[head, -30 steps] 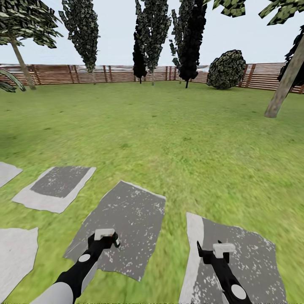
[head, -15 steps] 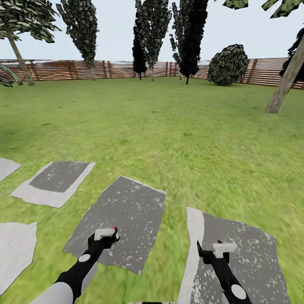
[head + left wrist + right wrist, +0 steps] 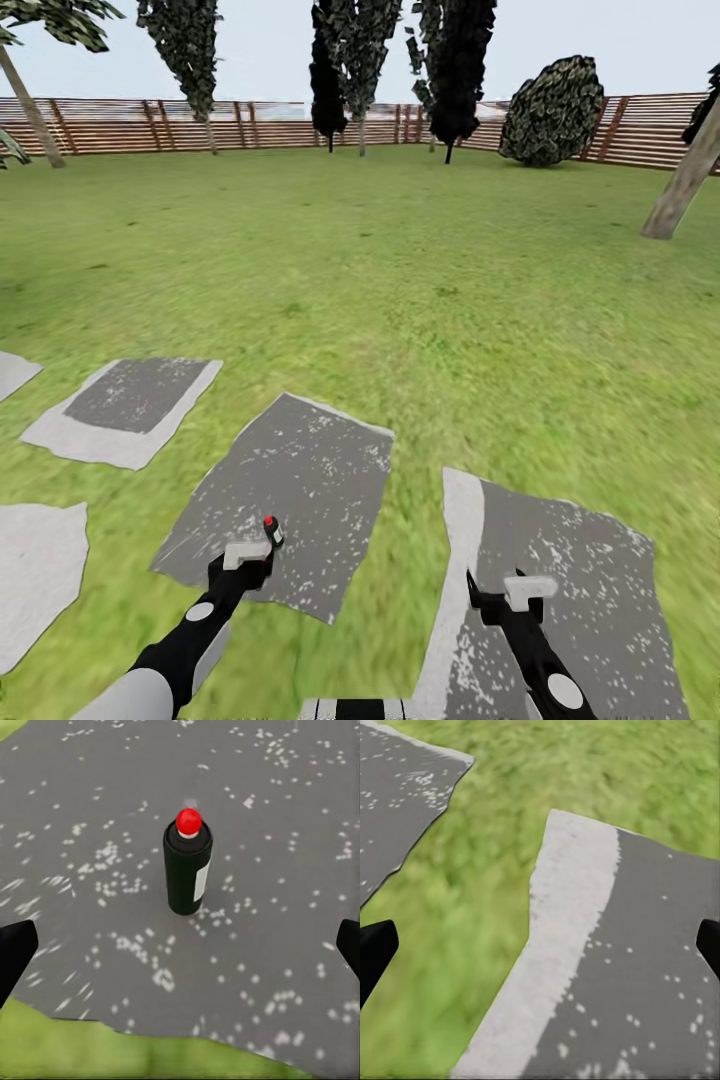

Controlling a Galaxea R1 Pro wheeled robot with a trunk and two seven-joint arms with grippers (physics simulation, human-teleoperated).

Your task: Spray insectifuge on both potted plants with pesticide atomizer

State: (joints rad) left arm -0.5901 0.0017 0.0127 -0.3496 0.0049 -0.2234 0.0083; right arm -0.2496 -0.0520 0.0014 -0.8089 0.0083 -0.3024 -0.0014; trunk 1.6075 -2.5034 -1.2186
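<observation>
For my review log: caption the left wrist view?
Pesticide atomizer upright on a speckled stepping stone, between open left gripper fingertips.

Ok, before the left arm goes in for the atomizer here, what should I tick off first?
1. Pesticide atomizer upright on the grey stepping stone: ok.
2. Left gripper open, fingertips wide apart at the frame edges: ok.
3. Bottle lined up between the left fingers: ok, roughly centred in the left wrist view.
4. Nothing between gripper and bottle: ok, bare stone only.
5. Right gripper open and holding nothing, over grass and another stone: ok.
6. Potted plants located for spraying afterwards: cannot tell; the head view shows lawn, trees and fence.
</observation>
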